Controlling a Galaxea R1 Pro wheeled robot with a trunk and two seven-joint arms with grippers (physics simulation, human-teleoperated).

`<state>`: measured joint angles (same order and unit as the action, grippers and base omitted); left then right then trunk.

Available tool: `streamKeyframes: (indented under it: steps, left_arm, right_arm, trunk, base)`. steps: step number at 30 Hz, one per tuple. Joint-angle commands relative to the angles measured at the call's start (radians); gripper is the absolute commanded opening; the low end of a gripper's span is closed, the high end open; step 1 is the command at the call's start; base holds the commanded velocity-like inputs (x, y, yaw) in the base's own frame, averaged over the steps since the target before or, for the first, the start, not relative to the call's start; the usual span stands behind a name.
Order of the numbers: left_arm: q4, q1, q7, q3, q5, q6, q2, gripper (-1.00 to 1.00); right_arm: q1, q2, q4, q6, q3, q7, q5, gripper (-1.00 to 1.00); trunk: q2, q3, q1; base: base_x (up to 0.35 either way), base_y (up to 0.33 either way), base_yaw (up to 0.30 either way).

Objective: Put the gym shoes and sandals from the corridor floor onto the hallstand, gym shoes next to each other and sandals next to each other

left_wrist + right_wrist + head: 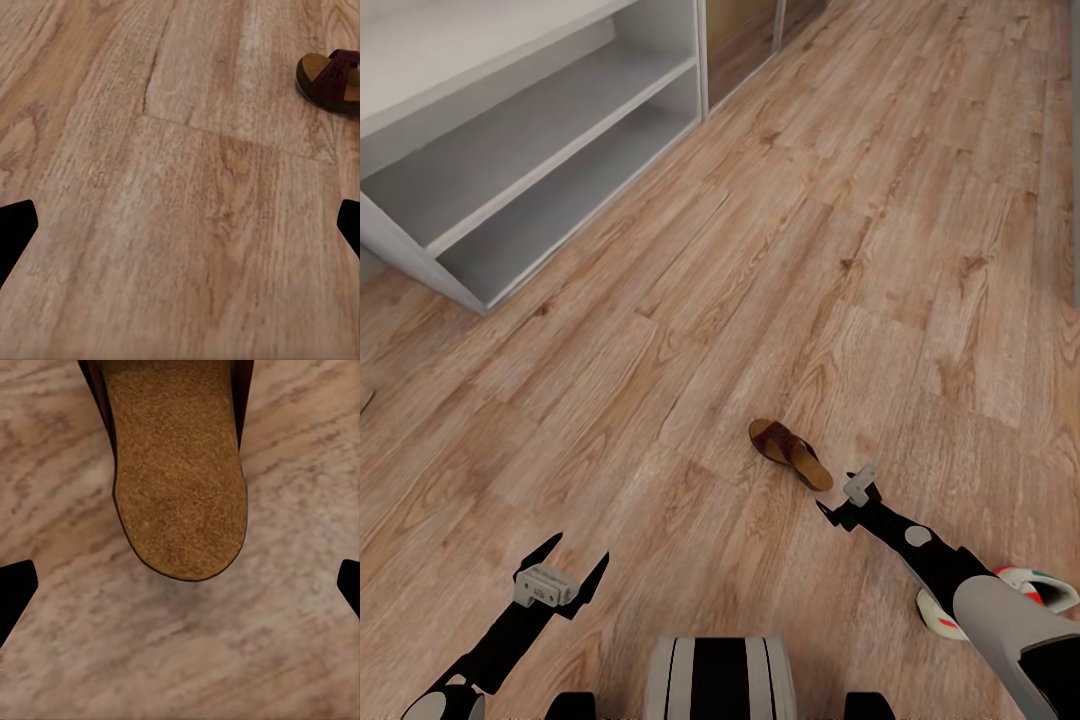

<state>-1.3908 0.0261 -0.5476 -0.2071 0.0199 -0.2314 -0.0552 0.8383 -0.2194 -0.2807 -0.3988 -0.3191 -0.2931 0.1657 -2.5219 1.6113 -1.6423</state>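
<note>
right gripper point(848, 502), jaws wide, hovers at the heel of a sandal point(790, 453) lying on the corridor floor point(760, 250), hallstand point(510, 150) at 10 o'clock, left gripper point(568, 572) spread wide.

The left pincer point(180, 225) hangs over bare wood floor point(172, 210), its two black fingertips point(15, 225) spread wide with nothing between them. A brown sandal point(334, 81) lies on the planks farther off, partly cut by the frame.

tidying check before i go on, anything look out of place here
Yes: one sandal lies alone on the corridor floor, and a gym shoe sits partly hidden behind the right arm. The hallstand shelves look bare.
</note>
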Motion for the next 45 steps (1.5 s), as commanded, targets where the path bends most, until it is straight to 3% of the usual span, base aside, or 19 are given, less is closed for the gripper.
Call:
streamKeyframes:
  steps: [1,15,45]
  left_arm:
    - [0.0,0.0,0.0,0.0,0.0,0.0,0.0,1.0]
    - [0.0,0.0,0.0,0.0,0.0,0.0,0.0,1.0]
    - [0.0,0.0,0.001,0.0,0.0,0.001,0.0,1.0]
  right_arm:
    - [0.0,0.0,0.0,0.0,0.0,0.0,0.0,1.0]
    - [0.0,0.0,0.0,0.0,0.0,0.0,0.0,1.0]
    - [0.001,-0.004,0.0,0.0,0.0,0.0,0.0,1.0]
  trunk:
    - [0.0,0.002,0.0]
    - [0.0,0.017,0.0]
    - [0.0,0.02,0.0]
  base:
    - [0.0,0.0,0.0]
    - [0.0,0.0,0.0]
    - [0.0,0.0,0.0]
